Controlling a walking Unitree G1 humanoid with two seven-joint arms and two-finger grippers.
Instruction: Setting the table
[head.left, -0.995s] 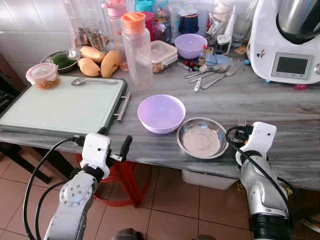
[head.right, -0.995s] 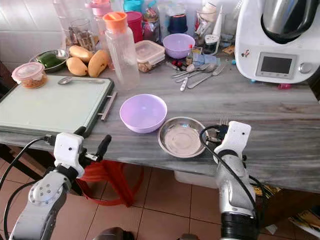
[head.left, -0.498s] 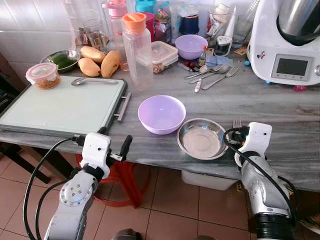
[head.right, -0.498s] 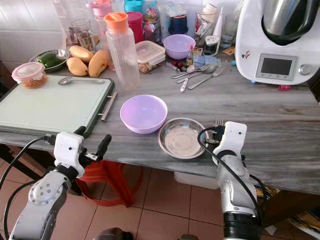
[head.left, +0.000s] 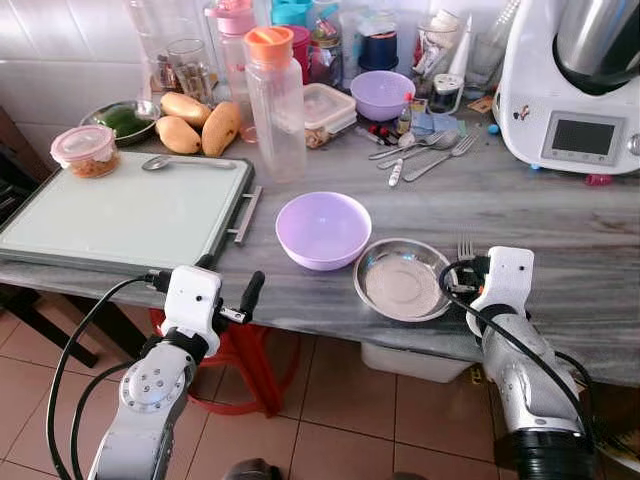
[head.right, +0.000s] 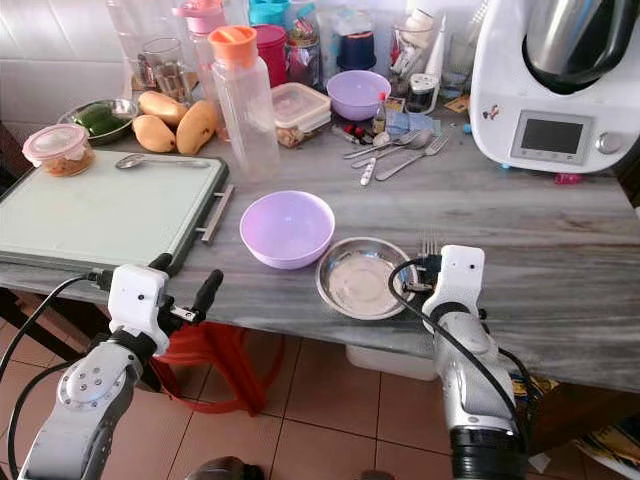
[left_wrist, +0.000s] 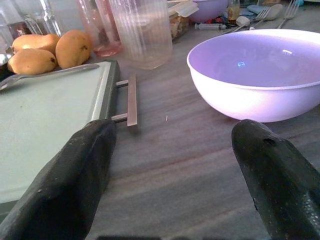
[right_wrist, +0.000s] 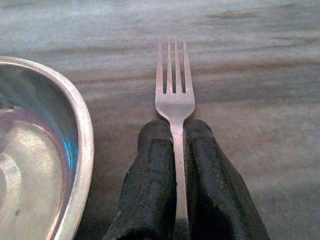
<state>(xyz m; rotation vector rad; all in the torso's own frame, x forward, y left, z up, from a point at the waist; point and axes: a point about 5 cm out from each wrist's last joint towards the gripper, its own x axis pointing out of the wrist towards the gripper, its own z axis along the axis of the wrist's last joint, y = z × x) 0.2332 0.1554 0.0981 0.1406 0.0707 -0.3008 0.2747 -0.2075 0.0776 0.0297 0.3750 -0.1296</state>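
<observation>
A steel fork (right_wrist: 174, 95) is pinched between my right gripper's (right_wrist: 175, 131) black fingers, tines pointing away over the grey counter. It hangs just to the right of a shallow steel plate (head.left: 403, 279), whose rim (right_wrist: 80, 125) lies beside it. The fork's tines (head.left: 465, 247) stick out past the right wrist (head.left: 503, 277). A lilac bowl (head.left: 322, 227) sits left of the plate. My left gripper (head.left: 240, 297) hovers open just above the counter's front edge, facing the bowl (left_wrist: 255, 70) and the tray handle (left_wrist: 131, 96).
A pale green tray (head.left: 120, 212) with a spoon (head.left: 180, 161) lies at the left. Behind stand a clear bottle (head.left: 274, 98), mangoes (head.left: 198, 122), a second lilac bowl (head.left: 381, 90), loose cutlery (head.left: 425, 148) and a white kitchen machine (head.left: 572, 80).
My right gripper has carried the fork leftwards, closer to the steel plate. The left arm has stayed put.
</observation>
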